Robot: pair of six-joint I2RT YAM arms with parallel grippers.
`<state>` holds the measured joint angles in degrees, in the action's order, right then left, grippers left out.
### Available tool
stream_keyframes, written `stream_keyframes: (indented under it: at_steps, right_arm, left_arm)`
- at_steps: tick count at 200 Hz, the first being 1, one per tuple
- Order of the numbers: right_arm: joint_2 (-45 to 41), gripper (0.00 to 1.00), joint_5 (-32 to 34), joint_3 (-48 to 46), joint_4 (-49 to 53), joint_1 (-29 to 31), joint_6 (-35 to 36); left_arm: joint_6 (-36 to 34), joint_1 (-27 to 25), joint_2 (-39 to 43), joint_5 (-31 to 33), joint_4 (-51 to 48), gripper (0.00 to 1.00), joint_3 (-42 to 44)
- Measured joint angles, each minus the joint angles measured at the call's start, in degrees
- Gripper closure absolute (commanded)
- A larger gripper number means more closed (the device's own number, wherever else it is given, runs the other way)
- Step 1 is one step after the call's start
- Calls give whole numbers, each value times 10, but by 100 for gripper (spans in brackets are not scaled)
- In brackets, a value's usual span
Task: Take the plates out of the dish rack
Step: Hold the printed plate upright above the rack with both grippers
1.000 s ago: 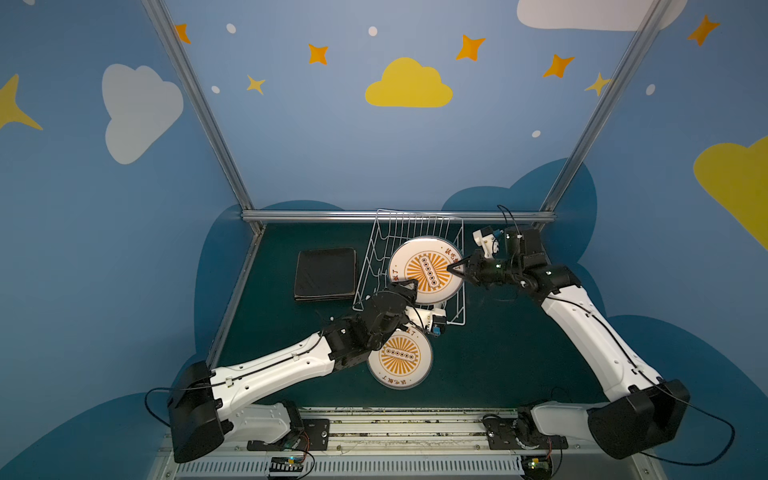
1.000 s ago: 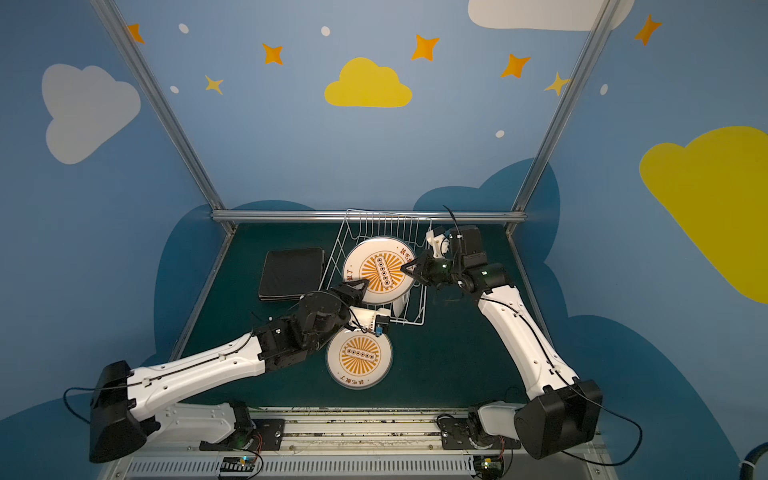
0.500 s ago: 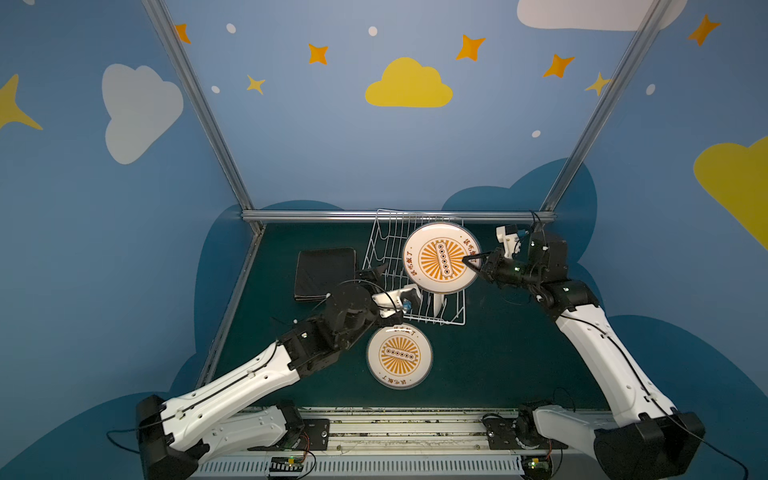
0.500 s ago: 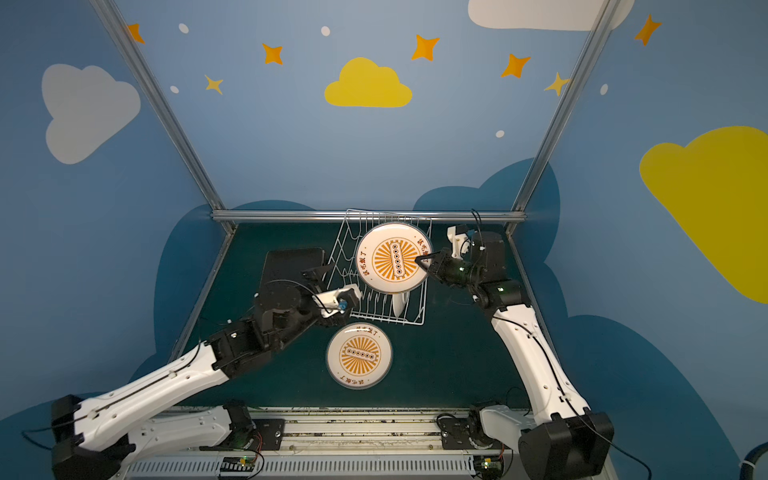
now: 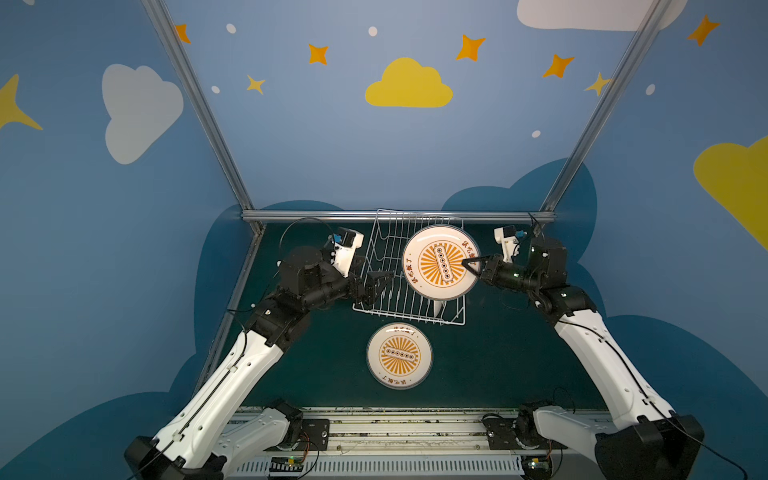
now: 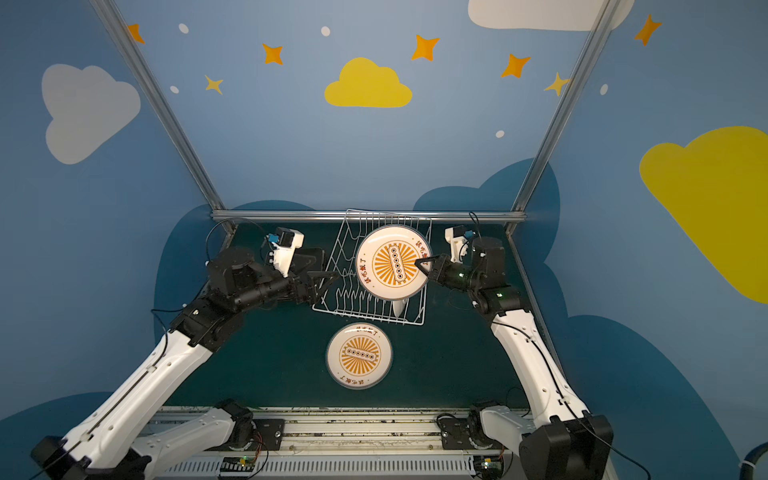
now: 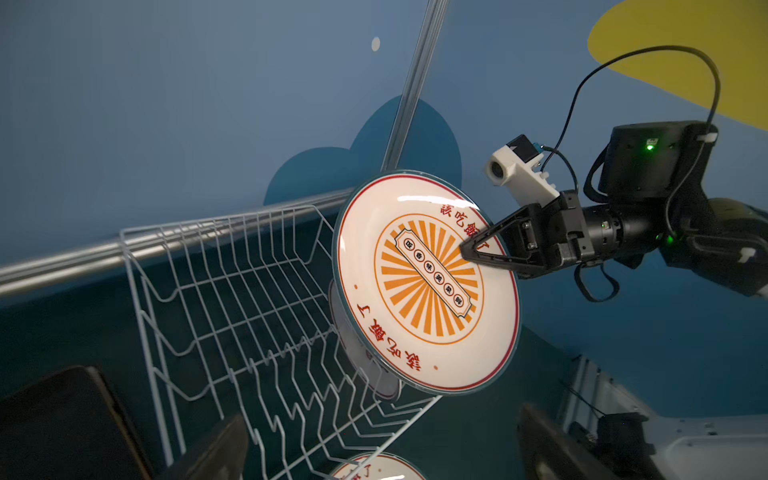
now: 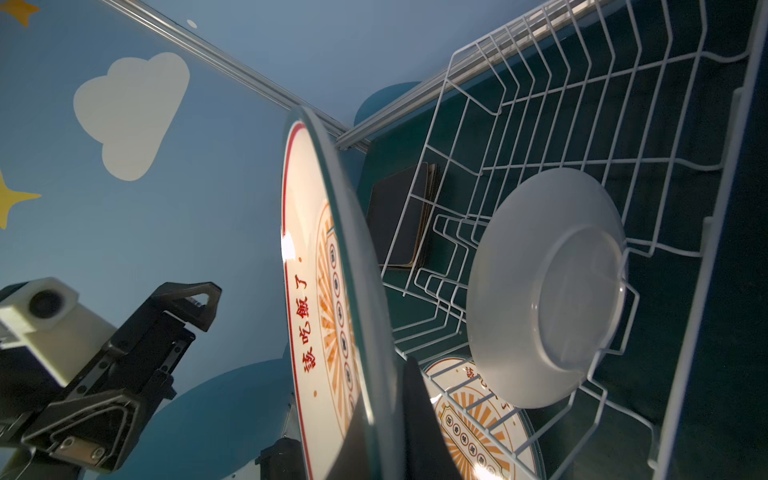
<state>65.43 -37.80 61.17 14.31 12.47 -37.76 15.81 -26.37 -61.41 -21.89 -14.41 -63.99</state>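
white plate [image 5: 430,270] w/ orange sunburst, white rack [image 5: 392,291]

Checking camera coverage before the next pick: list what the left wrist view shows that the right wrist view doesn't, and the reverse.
Left wrist only: the right arm's wrist camera and the lifted plate's full printed face. Right wrist only: the white back of the racked plate. Both: the left gripper, open and empty, the lifted plate, the dish rack, the plate on the table.

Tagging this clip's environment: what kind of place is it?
Probably a robot data-collection booth, not a real kitchen: cloud-and-star wall panels on aluminium framing, two arms mounted on a rail, a dish rack on a green mat.
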Motion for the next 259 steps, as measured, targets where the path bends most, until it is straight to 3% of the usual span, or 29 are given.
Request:
stream_keyframes:
  at_steps: [47, 95, 181, 259]
  right_arm:
    - [-15, 100, -24, -4, -22, 0, 36]
    - [-15, 100, -46, -18, -40, 0, 45]
    - [2, 100, -70, -29, -57, 0, 46]
    - [4, 100, -87, -39, -70, 2, 47]
  left_arm:
    - [103, 9, -112, -101, 16, 0, -37]
    - [156, 9, -193, -179, 58, 4, -64]
    - [152, 5, -222, -256, 63, 40, -97]
    - [138, -7, -241, -272, 29, 63, -98]
